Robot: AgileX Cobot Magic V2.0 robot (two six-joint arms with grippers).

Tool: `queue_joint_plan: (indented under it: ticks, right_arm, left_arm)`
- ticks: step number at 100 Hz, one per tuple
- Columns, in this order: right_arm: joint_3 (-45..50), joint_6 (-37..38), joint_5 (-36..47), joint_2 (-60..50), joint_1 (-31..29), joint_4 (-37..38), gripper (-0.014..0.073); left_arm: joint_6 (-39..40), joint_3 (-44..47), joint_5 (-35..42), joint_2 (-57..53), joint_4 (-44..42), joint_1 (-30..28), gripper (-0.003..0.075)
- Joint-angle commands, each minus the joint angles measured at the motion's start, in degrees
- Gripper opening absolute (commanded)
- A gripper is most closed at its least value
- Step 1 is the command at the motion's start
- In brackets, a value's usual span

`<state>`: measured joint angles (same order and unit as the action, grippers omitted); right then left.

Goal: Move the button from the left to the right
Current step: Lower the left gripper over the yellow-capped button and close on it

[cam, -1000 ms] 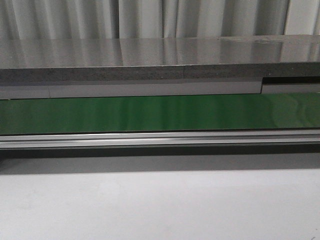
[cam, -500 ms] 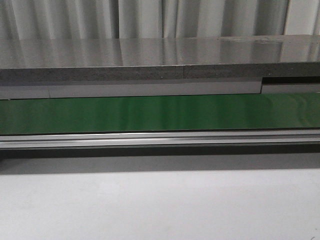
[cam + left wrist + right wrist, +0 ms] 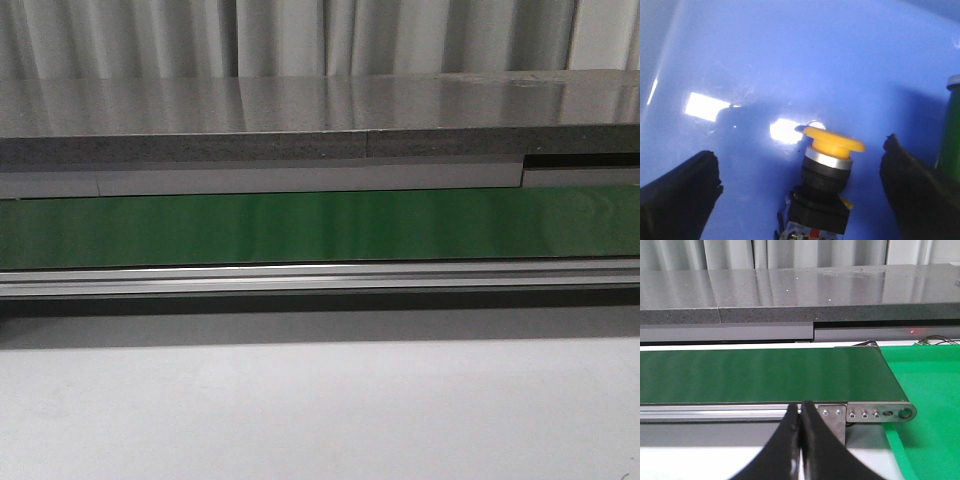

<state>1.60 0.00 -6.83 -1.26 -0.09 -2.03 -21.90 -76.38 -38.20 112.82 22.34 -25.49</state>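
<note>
In the front view a green conveyor belt (image 3: 320, 227) runs across the full width, with an aluminium side rail (image 3: 320, 278) along its near edge, a grey stone-like ledge (image 3: 320, 120) behind it and a pale bench (image 3: 320, 410) in front; neither arm nor the button shows here. In the left wrist view the left pincer (image 3: 805, 187) stands wide, its two black fingers (image 3: 677, 192) well apart on either side of the button (image 3: 829, 165), touching nothing. The button lies on its side on a glossy blue surface (image 3: 790, 65), its yellow-orange mushroom cap next to a silver ring and black body, between the fingers and nearer one of them. A green cylindrical object (image 3: 951, 130) stands at the frame's edge. In the right wrist view the right pincer (image 3: 801, 440) is closed, fingers pressed together with nothing between, hanging before the end of the belt (image 3: 765, 375), whose roller bracket (image 3: 875, 413) adjoins a green mat (image 3: 930, 405).
</note>
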Motion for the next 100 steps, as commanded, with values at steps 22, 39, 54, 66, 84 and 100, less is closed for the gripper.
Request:
queue_joint_plan:
  ticks: [22,39,54,66,84,100]
  right_arm:
    - [-0.93,-0.4,4.74,0.17,-0.08,0.33,-0.0067]
    - [-0.93,-0.4,4.74,0.17,-0.08,0.33,-0.0067]
    - [-0.93,-0.4,4.74,0.17,-0.08,0.33,-0.0067]
    - [-0.93,-0.4,4.74,0.17,-0.08,0.33,-0.0067]
    - [-0.93,-0.4,4.74,0.17,-0.08,0.33,-0.0067]
    - [-0.93,-0.4,4.74,0.17,-0.08,0.33,-0.0067]
  left_arm:
    - [0.03,-1.77,0.85,0.77,1.87,0.44,0.0617]
    - [0.03,-1.66,0.15,1.97,1.89,0.44,0.0617]
    - [0.03,-1.66,-0.44,2.78,1.89,0.44,0.055]
    - [0.03,-1.66,-0.64,2.82,1.89,0.44,0.0412]
    - [0.03,-1.66,-1.35,2.91,1.89,0.44,0.0204]
    - [0.03,-1.66,-1.81,2.91,1.89,0.44,0.0121]
